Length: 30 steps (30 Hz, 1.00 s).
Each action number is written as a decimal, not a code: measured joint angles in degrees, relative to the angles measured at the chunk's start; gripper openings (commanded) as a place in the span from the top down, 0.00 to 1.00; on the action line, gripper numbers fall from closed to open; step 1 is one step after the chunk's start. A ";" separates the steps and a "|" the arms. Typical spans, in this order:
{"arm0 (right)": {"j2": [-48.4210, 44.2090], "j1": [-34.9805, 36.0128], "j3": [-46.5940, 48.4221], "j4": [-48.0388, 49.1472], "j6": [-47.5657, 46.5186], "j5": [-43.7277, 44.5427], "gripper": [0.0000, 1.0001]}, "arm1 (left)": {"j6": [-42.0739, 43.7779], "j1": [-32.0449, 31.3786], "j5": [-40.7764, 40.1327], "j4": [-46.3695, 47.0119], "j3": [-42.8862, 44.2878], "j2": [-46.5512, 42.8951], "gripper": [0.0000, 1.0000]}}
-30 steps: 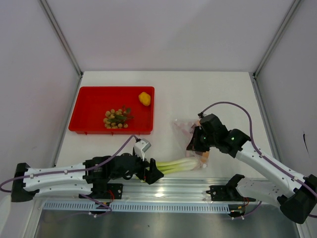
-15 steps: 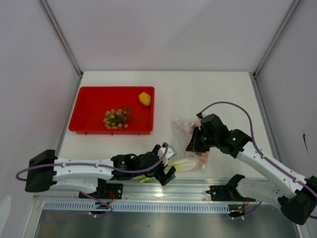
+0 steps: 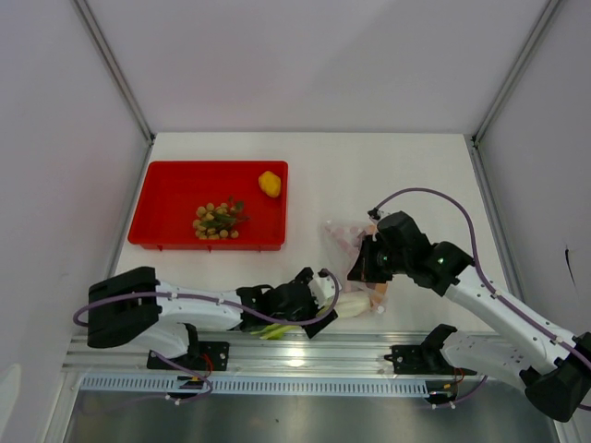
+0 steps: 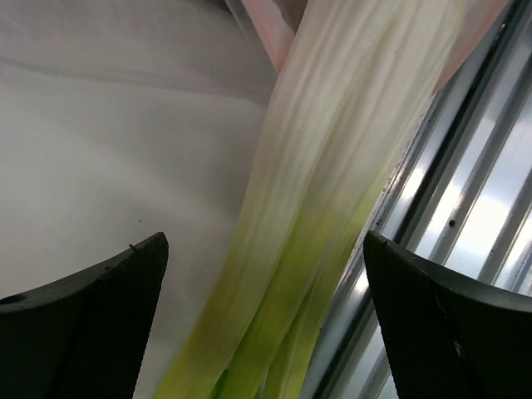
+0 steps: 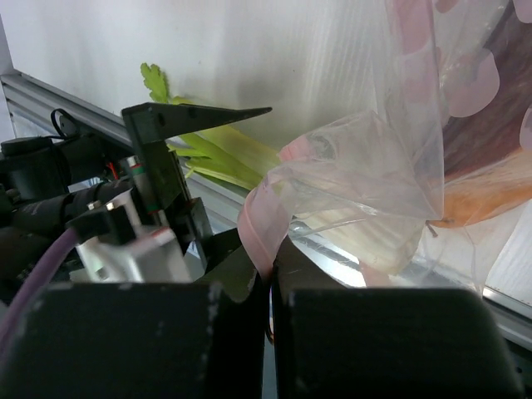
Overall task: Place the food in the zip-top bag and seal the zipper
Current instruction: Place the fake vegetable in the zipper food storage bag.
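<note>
Find the zip-top bag (image 3: 338, 238) crumpled on the desk (image 3: 369, 175) right of centre, mouth turned toward the near edge. See its zipper (image 5: 254, 223), a pink strip, pinched between the closed fingers of the right tool (image 5: 270, 278), with the mouth lifted and gaping. Make out through the clear film a purple-brown sweet potato (image 5: 490, 108) and an orange carrot-like piece (image 5: 490, 201), both inside. Note the green-white stalks (image 4: 332, 166) lying along the near edge beside the metal rail (image 4: 482, 191), white ends reaching into the mouth, green ends outside. Record the left tool (image 4: 266, 249) spread wide, straddling the stalks low over the desk, fingers (image 4: 91, 324) to either side with clear gaps, gripping nothing. Count two items outside the bag, well apart from it in the red tray (image 3: 166, 198) at far left: a yellow-orange fruit (image 3: 269, 184) in the far right corner, a bunch of tan berries (image 3: 218, 220) near the middle.
</note>
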 measured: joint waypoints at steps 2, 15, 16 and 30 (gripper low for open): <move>0.00 -0.09 0.00 0.00 -0.04 -0.02 1.00 | -0.02 0.44 0.31 0.15 -0.02 1.36 0.01; 0.04 -1.22 0.11 0.00 -1.01 -1.07 1.00 | -4.83 1.22 0.87 -0.48 -1.55 4.48 0.52; 0.09 -1.29 0.24 0.02 -1.01 -1.11 1.00 | -5.77 1.22 1.01 -0.96 -1.64 4.20 0.59; 6.03 -1.70 5.53 1.64 -2.45 -0.42 1.00 | -13.49 1.25 1.86 -17.57 1.60 -2.99 0.99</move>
